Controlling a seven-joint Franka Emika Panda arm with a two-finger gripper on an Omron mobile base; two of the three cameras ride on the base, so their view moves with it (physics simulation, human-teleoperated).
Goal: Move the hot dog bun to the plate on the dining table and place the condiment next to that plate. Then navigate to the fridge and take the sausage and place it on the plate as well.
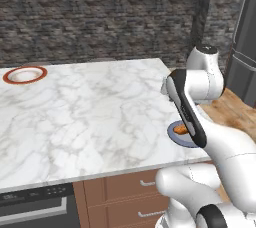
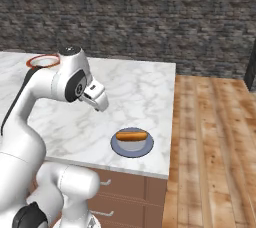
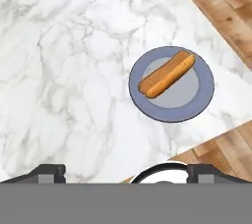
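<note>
One bun on one grey-blue dish, near corner of the counter; one plate at the far side.

The hand view shows the whole hot dog bun (image 3: 166, 74) lying across the grey-blue dish (image 3: 197, 105), with the claw (image 3: 125, 173) above, its tips wide apart and holding nothing. In the left base view the arm hides most of that bun (image 1: 180, 130). Farther off sits one red-rimmed plate (image 1: 25, 75) on the marble counter (image 1: 90, 117).

We see a glossy white, rounded-segment robot arm (image 2: 30, 122) with dark joint bands, a black stripe and grey end cap.
</note>
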